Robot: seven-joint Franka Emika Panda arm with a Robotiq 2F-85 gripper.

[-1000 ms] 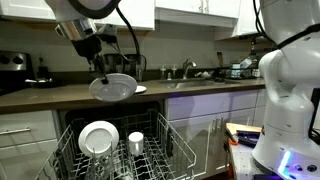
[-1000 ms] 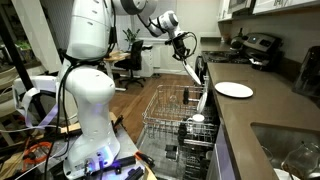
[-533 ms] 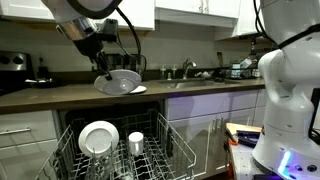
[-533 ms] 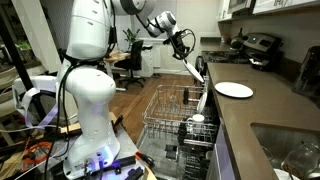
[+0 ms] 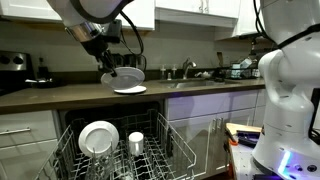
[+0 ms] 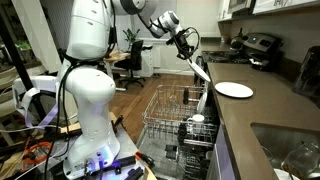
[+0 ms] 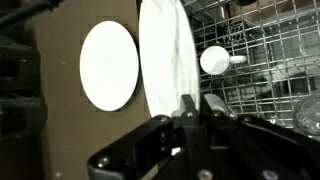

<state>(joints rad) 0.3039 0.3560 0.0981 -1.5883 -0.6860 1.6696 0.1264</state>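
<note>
My gripper (image 7: 197,103) is shut on the rim of a white plate (image 7: 165,55), which shows edge-on in the wrist view. In both exterior views the held plate (image 5: 128,75) (image 6: 201,72) hangs tilted below the gripper (image 5: 108,68) (image 6: 189,46), at the edge of the dark counter (image 5: 60,95). A second white plate (image 5: 131,89) (image 6: 234,90) (image 7: 108,65) lies flat on the counter, close beside the held one.
The open dishwasher rack (image 5: 165,140) (image 6: 165,110) stands below the counter's front, with a white plate (image 5: 98,138) upright in it and a white cup (image 5: 136,141) (image 7: 213,60). A sink (image 6: 285,150) and clutter (image 5: 235,70) sit farther along the counter.
The gripper has carried the held plate a little up and across at the counter's edge, toward the plate that lies there. The grip has stayed shut.
</note>
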